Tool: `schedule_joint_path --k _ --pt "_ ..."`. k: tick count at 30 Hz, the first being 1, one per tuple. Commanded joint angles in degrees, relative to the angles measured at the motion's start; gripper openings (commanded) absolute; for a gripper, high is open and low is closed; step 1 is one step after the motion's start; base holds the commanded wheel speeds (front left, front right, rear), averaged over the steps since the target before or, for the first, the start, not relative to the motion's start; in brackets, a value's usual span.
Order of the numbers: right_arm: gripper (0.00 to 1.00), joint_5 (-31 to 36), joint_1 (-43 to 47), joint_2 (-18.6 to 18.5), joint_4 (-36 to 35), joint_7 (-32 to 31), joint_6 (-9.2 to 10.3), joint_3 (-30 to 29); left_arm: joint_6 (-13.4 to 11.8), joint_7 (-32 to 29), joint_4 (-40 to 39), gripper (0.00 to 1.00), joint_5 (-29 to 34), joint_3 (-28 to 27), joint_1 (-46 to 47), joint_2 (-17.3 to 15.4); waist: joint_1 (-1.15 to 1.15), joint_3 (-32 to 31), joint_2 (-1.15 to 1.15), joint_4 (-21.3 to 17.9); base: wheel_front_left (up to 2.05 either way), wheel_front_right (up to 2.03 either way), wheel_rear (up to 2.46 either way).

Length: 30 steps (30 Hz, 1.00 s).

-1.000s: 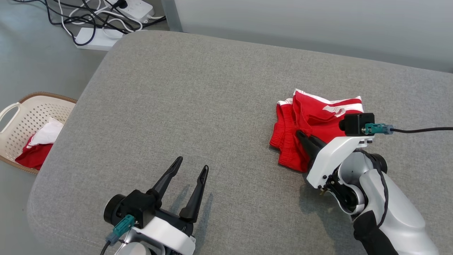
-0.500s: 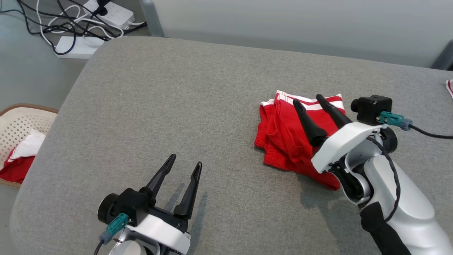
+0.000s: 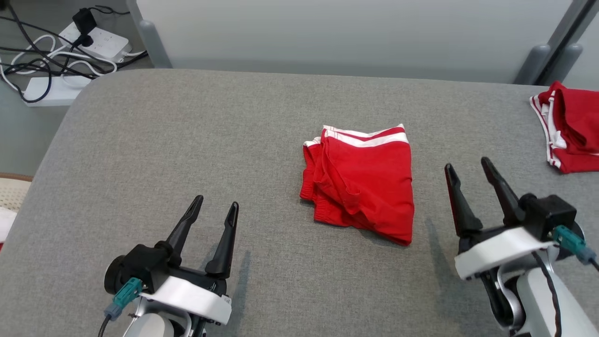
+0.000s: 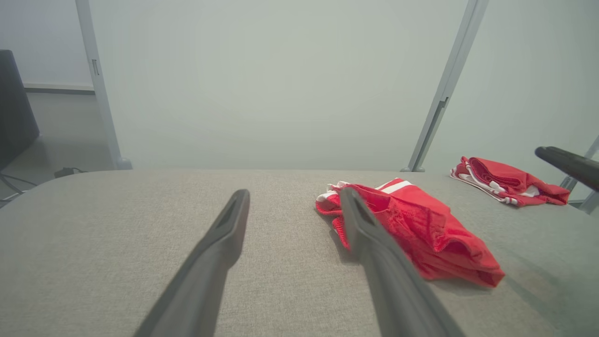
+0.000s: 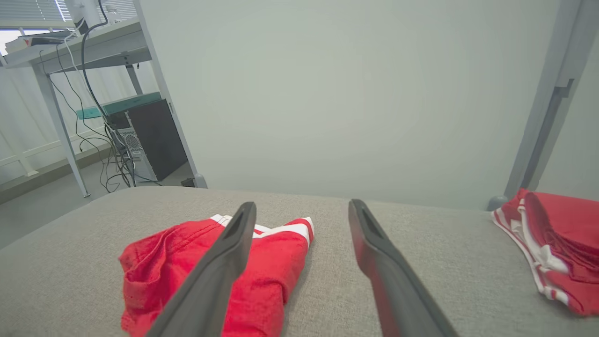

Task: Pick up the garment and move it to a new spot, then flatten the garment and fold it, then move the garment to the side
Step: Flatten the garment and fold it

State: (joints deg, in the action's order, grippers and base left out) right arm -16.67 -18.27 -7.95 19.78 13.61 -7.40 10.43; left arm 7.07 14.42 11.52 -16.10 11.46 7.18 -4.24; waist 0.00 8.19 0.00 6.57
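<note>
A pale grey-green wall panel [image 3: 327,32] closes the far side of the room, with grey metal posts [image 3: 550,61] standing at its right end. In the right wrist view a desk [image 5: 70,47] with hanging wires and a dark computer tower [image 5: 157,140] stand on the floor beyond the left end of the panel.

In front of the panel lies the worktop [image 3: 187,140], wide, with rounded corners and covered in grey woven fabric.

The garment [image 3: 365,182] is red with white stripes along its far edge. It lies folded on the worktop, a little right of the middle, and nothing touches it. A second red garment [image 3: 571,126] with white trim lies near the far right edge, well apart from the first one.

The right gripper [image 3: 466,163] is just right of the garment and raised above the worktop. Its fingers are spread apart and hold nothing. The left gripper [image 3: 216,202] is at the near left, well apart from the garment. Its fingers also stand apart and are empty.

On the floor at the far left lie two white power strips [image 3: 96,40] among black and white cables [image 3: 28,65]. The rim of a pale basket [image 3: 11,194] shows at the left edge.
</note>
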Motion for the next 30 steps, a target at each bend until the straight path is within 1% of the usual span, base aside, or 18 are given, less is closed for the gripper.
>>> schedule_joint_path --k 1,4,8,13,16,24,30 --pt "1.00 1.0 1.3 0.5 -2.4 0.9 -0.09 0.6 0.3 0.6 -1.5 1.00 0.7 -2.3 0.2 -0.2 0.00 -0.8 0.00 -0.8 0.00 0.00 0.00" --pt "1.00 1.1 5.4 1.4 -4.0 1.3 -0.09 -1.4 0.3 0.6 -1.5 1.00 1.0 -3.0 -0.3 0.1 0.00 -1.6 0.00 -1.5 0.00 0.00 0.00" --pt "1.00 -1.1 10.1 1.0 -3.9 1.1 -0.09 -0.3 0.3 0.6 -0.7 1.00 1.0 -3.2 -1.3 0.2 0.00 -2.8 0.00 -2.2 0.00 0.00 0.00" --pt "1.00 -4.4 14.4 -0.3 -4.3 -3.9 -0.09 1.5 0.3 -0.8 2.2 1.00 0.1 -3.2 -2.3 -0.4 0.00 -4.8 0.00 -2.8 0.00 0.00 0.00" --pt "1.00 -5.2 15.8 -0.7 -5.4 -5.4 -0.09 1.5 0.3 -1.2 2.6 1.00 -0.2 -3.3 -2.4 -0.6 0.00 -5.4 0.00 -3.0 0.00 0.00 0.00" --pt "1.00 -5.1 20.2 -0.2 -9.7 -8.5 -0.09 0.7 0.1 -2.4 3.0 1.00 -0.6 -2.8 -3.5 -1.3 0.00 -7.0 0.00 -3.4 0.00 0.00 0.00" --pt "1.00 -4.2 22.4 0.4 -11.9 -9.1 -0.09 -1.4 -0.3 -2.4 2.7 1.00 -0.7 -2.6 -4.1 -1.5 0.00 -7.7 0.00 -3.6 0.00 0.00 0.00"
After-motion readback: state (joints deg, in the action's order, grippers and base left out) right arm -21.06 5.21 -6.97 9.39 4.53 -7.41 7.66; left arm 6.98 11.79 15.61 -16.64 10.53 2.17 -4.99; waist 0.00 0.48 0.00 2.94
